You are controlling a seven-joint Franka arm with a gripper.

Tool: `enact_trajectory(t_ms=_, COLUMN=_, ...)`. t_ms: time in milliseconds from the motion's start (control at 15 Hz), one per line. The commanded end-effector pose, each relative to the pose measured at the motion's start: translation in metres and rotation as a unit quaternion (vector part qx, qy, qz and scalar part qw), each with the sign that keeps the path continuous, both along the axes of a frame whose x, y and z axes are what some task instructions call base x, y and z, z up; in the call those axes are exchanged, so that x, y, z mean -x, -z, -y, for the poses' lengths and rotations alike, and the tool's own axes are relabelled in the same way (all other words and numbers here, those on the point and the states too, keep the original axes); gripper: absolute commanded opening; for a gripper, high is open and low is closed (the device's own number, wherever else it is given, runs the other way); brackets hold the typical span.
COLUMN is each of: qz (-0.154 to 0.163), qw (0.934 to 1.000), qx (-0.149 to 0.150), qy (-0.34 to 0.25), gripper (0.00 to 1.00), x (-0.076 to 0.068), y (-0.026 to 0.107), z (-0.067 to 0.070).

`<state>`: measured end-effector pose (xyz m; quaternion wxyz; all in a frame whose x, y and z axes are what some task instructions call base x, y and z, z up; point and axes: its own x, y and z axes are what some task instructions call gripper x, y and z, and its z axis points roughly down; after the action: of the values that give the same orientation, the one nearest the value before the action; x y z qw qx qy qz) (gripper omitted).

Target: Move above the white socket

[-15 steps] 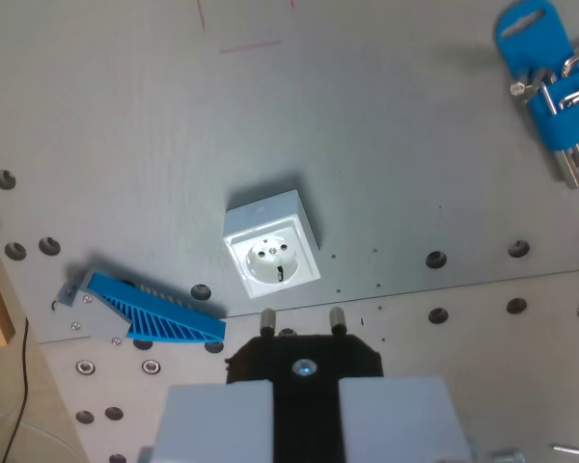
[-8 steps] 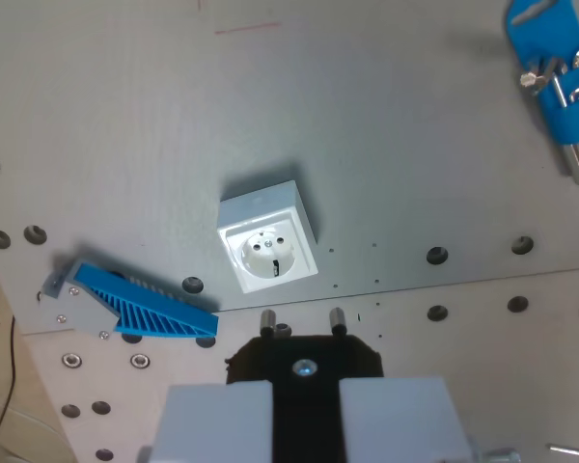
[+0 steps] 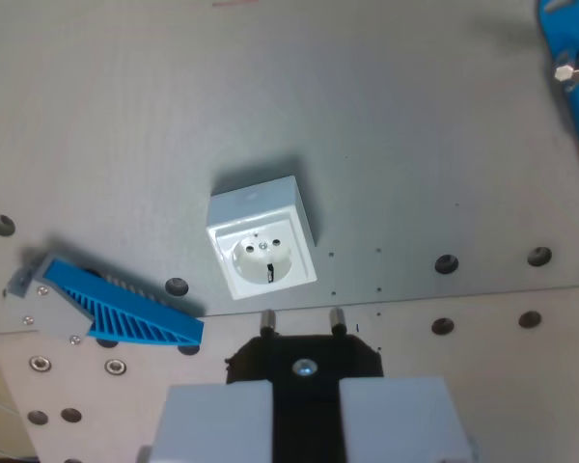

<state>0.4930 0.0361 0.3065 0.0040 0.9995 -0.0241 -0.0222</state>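
The white socket [image 3: 261,253] is a small square box on the grey metal plate [image 3: 386,145], with its round face and two holes turned up. It lies just left of the middle of the wrist view. My gripper [image 3: 304,386] is at the bottom edge, its two grey fingers [image 3: 217,420] shut on a black plug [image 3: 304,359]. The plug's two metal pins [image 3: 267,319] point toward the socket, just below it and slightly to the wrist view's right of it. The plug is apart from the socket.
A blue ribbed plastic part [image 3: 125,313] lies on the plate to the wrist view's left of the plug. A blue hex key set [image 3: 571,58] is cut off at the top right. Bolt holes [image 3: 447,262] dot the plate.
The camera has moved a little closer: the socket looks slightly larger and sits a bit further left, while the blue part and the hex keys have slid toward the edges. The plug stays held.
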Motion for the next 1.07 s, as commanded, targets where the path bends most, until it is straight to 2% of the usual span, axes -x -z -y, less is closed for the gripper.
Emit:
enact_trajectory(t_ms=67, qz=0.075, qw=0.9959, qx=-0.004, qy=-0.049, gripper=0.0, x=0.019, y=0.014, z=-0.002)
enact_trajectory(t_ms=1067, qz=0.072, qw=0.991, qx=0.002, qy=-0.113, gripper=0.0, x=0.068, y=0.094, z=-0.014)
